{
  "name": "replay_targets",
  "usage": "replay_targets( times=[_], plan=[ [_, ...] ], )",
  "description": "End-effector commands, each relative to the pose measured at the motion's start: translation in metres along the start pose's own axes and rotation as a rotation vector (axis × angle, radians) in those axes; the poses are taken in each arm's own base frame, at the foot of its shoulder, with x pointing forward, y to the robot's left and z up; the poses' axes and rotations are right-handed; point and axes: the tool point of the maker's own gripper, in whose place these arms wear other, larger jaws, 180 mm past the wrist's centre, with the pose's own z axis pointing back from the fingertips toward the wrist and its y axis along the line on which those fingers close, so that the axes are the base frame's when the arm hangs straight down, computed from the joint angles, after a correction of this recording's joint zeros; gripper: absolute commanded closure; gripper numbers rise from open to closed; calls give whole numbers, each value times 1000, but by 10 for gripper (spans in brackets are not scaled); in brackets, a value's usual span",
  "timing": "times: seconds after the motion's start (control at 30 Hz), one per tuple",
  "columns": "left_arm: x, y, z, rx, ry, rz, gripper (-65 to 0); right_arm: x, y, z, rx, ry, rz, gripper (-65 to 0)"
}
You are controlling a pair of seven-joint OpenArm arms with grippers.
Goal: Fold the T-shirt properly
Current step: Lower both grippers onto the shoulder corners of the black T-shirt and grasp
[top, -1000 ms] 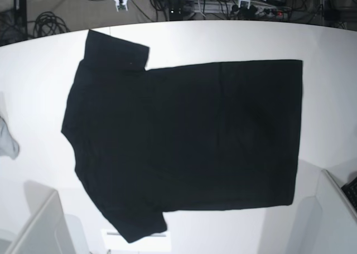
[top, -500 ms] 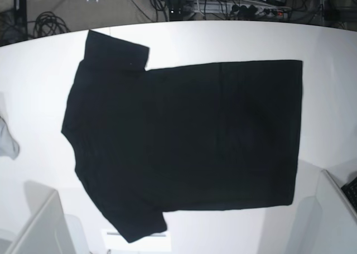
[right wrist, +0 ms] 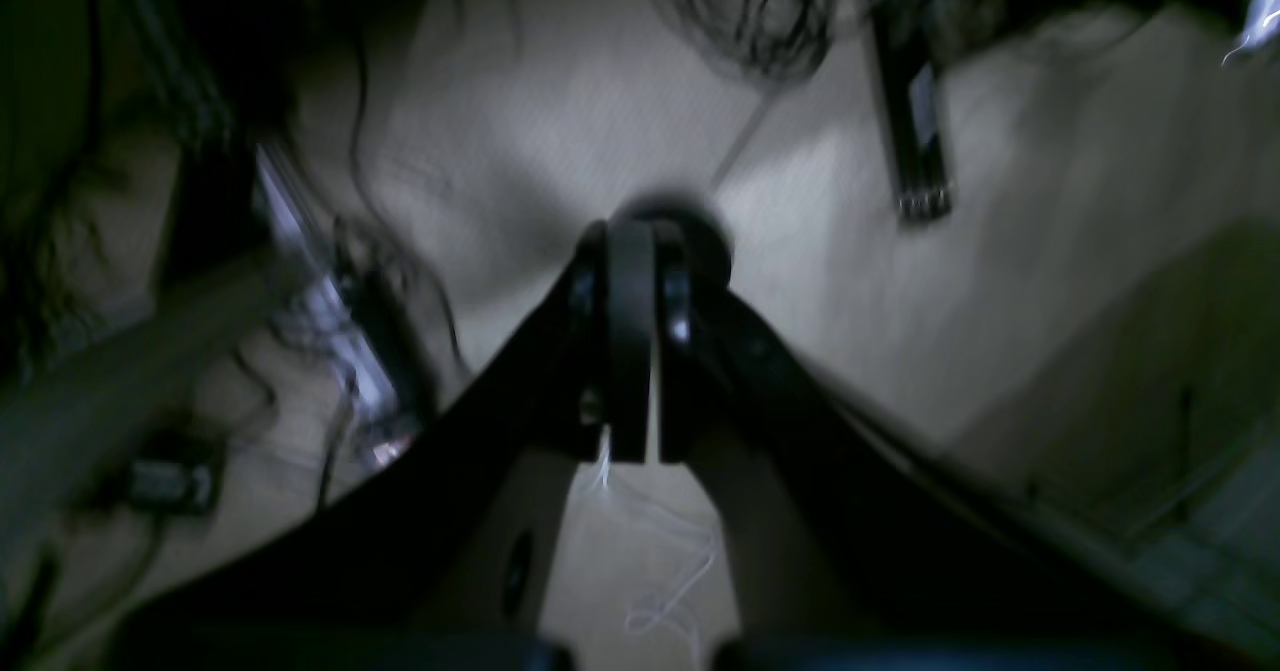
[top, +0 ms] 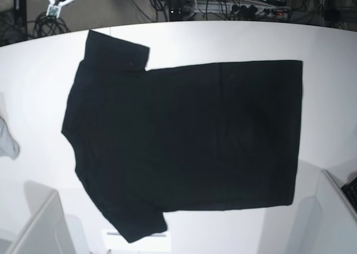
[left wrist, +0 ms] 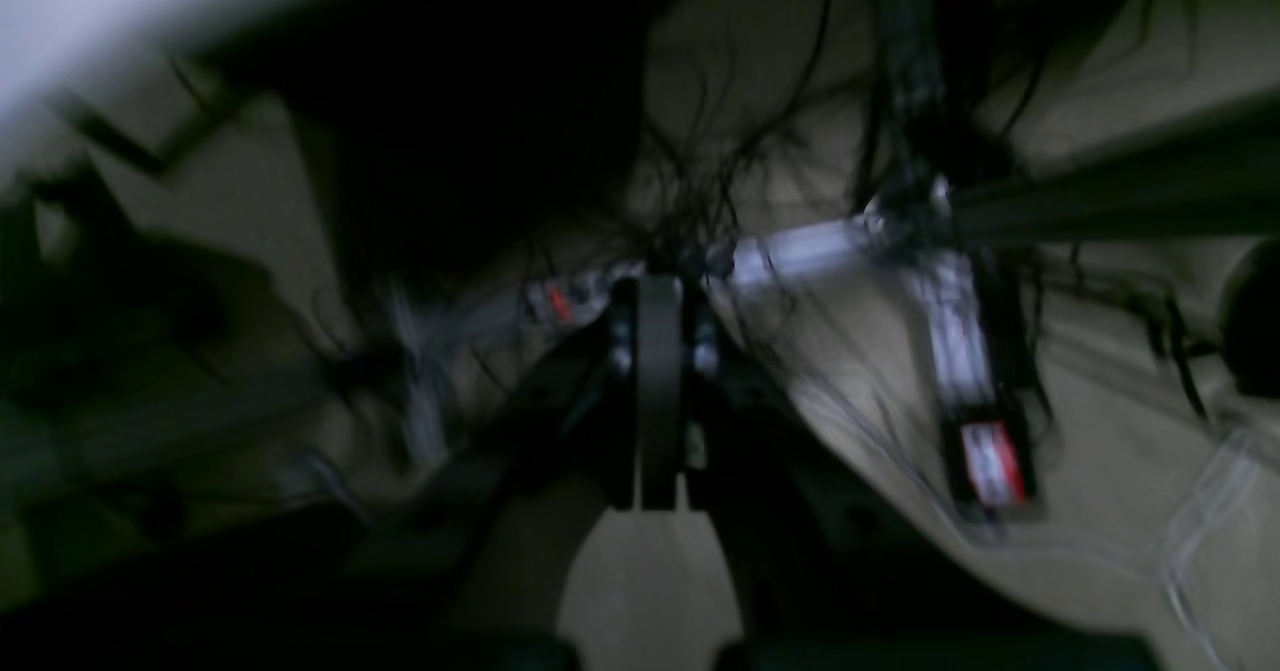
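- Black cloth, plain side up: the T-shirt [top: 184,142] is laid flat on the white counter [top: 44,86], collar end toward the base view's left, hem toward its right. No print is seen from this side.
- Both sleeves are spread out, one toward the far edge, one toward the near edge. Body panel looks smooth with only faint creases, judged a spread starting layout so fold lines can be taken cleanly.
- No fold is seen yet; task is judged to be at the very start.
- Left end effector [left wrist: 655,391]: fingers pressed together, nothing between them. The blurred wrist view shows floor, cables and a power strip [left wrist: 985,451], so it is pointed away from the counter.
- Right end effector [right wrist: 630,341]: fingers likewise together, nothing clamped. Blurred floor and a cable coil [right wrist: 770,1] are seen beyond it.
- Neither arm is seen over the counter in the base view; both are judged parked or in transit off the counter, which leaves the shirt unobstructed.
- Grey cloth scrap [top: 8,142] lies at the counter's left edge, well apart from the shirt, not part of the job.
- Next move is judged to need both end effectors opened and brought to a sleeve or side edge; thin flat fabric may be hard to pinch off the surface.
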Motion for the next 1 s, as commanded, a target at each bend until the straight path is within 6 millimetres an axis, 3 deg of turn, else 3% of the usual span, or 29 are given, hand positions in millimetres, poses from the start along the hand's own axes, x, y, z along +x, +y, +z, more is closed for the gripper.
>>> replay_targets(
  times=[0.0, 0.17, 0.3, 0.43, 0.57, 0.67, 0.7, 0.73, 0.8, 0.87, 0.93, 0.97],
  plan=[
    [13, 7, 6, 12, -37, -7, 0, 18, -8, 8, -18, -51, 0, 0],
    [56, 13, 13, 29, -143, -15, 0, 92, 1, 32, -5, -197, -11, 0],
    [70, 24, 13, 60, -181, -19, 0, 123, 31, 31, 63, -238, -33, 0],
    [87, 33, 2, 89, -226, -14, 0, 135, 84, 33, 308, -216, -49, 0],
    [97, 45, -3, 100, -261, 103, 0, 147, 96, 36, 440, -188, -145, -11],
    [102, 53, -4, 66, -289, 256, 0, 153, 92, 36, 475, -169, -216, -212],
    [103, 58, -5, 59, -301, 289, 0, 155, 89, 35, 477, -170, -234, -249],
    [105, 63, -7, 57, -313, 318, -79, 156, 87, 35, 479, -173, -248, -275],
    [103, 75, -12, 75, -324, 354, -278, 158, 84, 33, 477, -178, -260, -279],
    [102, 82, -16, 95, -328, 369, -434, 154, 86, 25, 479, -154, -271, -279],
    [102, 85, -18, 103, -329, 374, -553, 150, 84, 9, 475, -123, -266, -279],
    [103, 86, -19, 103, -334, 374, -576, 145, 84, 1, 477, -99, -271, -279]
  ],
)
